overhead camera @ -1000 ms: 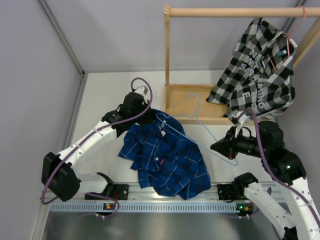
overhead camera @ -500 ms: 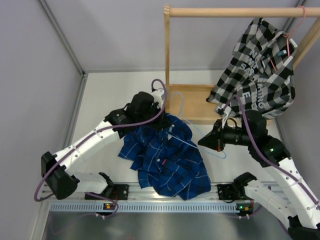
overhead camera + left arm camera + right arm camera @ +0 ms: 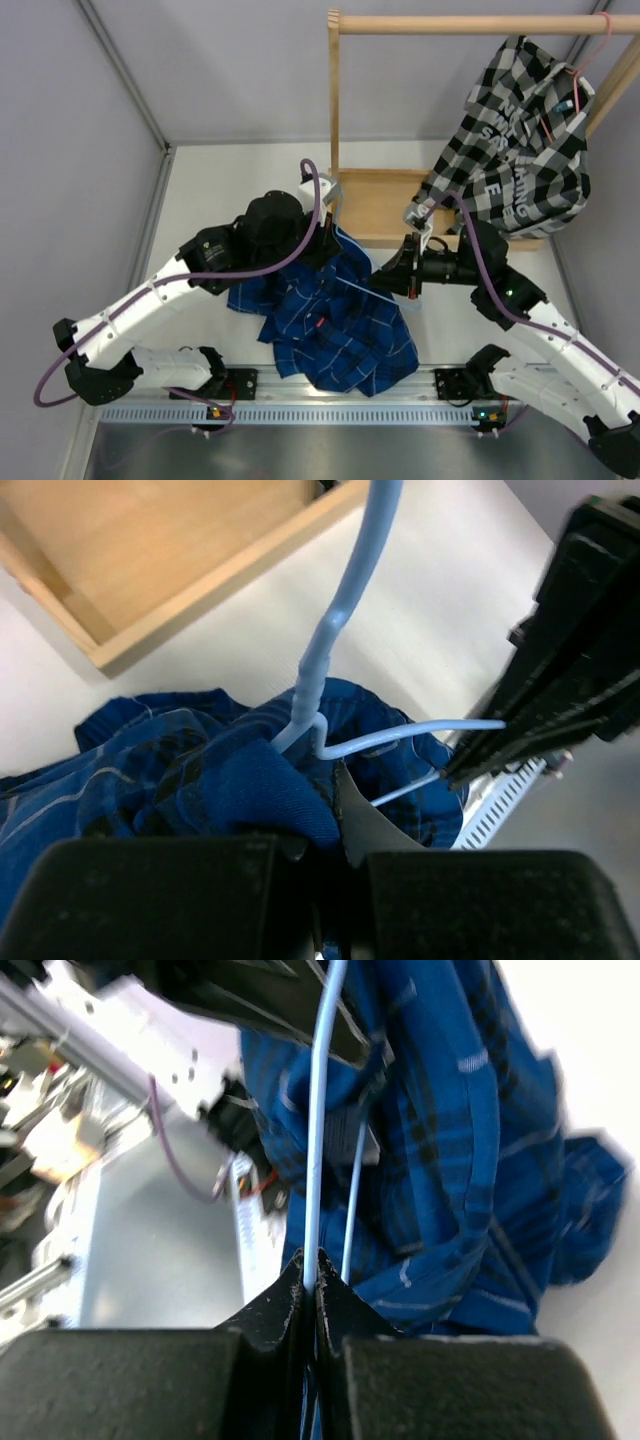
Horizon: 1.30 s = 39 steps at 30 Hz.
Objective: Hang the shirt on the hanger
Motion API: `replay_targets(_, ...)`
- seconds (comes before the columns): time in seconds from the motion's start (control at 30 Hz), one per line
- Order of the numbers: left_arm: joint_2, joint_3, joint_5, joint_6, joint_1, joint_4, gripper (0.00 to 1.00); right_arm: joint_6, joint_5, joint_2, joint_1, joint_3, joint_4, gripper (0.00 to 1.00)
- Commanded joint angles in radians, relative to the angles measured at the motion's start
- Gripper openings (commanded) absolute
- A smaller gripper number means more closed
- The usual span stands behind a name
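- The right gripper (image 3: 310, 1272) is clamped shut on the thin light-blue wire of the hanger (image 3: 321, 1110). In its wrist view the wire runs straight out from between the closed tips.
- The left gripper (image 3: 335, 835) is closed on a bunched fold of the shirt (image 3: 200, 770), pinching the cloth just beside the hanger's neck.
- The blue checked shirt (image 3: 340, 320) lies crumpled on the desk (image 3: 215, 185) between the two arms. Its lower part spreads toward the near edge, and its upper part is gathered up at the left gripper (image 3: 318, 236).
- The hanger (image 3: 330, 630) sits partly inside that gathered cloth. Its neck and hook rise out of the fold, and two wire arms run sideways to the right gripper (image 3: 392, 276).
- Whether a hanger arm is inside a sleeve or the shoulder cannot be told.
- Behind the grippers stands a wooden rack (image 3: 385, 205), its tray base on the desk.
- At the far right a black-and-white checked shirt (image 3: 515, 140) hangs from the rack's top rail on a pink hanger (image 3: 592, 48).
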Motion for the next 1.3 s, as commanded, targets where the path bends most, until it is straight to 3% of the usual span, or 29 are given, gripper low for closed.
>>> replay_targets(0.0, -0.008, 0.045, -0.199, 0.012, -0.029, -0.011, 0.0, -0.005, 0.102, -0.074, 0.025, -0.023, 0.247, 0.0)
replay_targets(0.07, -0.023, 0.022, -0.36, -0.014, -0.029, -0.014, 0.0, -0.006, 0.158, -0.138, 0.024, -0.06, 0.301, 0.0)
replay_targets(0.17, -0.013, 0.024, -0.423, -0.003, -0.029, -0.014, 0.0, -0.01, 0.173, -0.165, 0.025, -0.113, 0.35, 0.0)
replay_targets(0.53, 0.059, 0.099, -0.2, 0.064, -0.043, -0.014, 0.0, 0.067, 0.202, -0.125, 0.064, -0.201, 0.54, 0.0)
replay_targets(0.73, 0.038, 0.134, -0.072, 0.115, -0.055, -0.017, 0.0, 0.06, 0.195, -0.016, 0.085, -0.167, 0.564, 0.0)
replay_targets(0.9, 0.032, 0.154, -0.253, 0.124, -0.055, -0.062, 0.07, 0.063, 0.225, -0.022, 0.098, -0.204, 0.631, 0.0)
replay_targets(1.1, 0.047, 0.177, -0.501, 0.161, -0.055, -0.093, 0.0, 0.118, 0.21, -0.045, 0.102, -0.278, 0.792, 0.0)
replay_targets(1.2, 0.064, 0.217, -0.496, 0.184, -0.055, -0.109, 0.0, 0.107, 0.228, -0.034, 0.111, -0.284, 0.778, 0.0)
replay_targets(1.27, 0.069, 0.231, -0.401, 0.213, -0.055, -0.111, 0.03, 0.112, 0.25, -0.03, 0.111, -0.294, 0.795, 0.0)
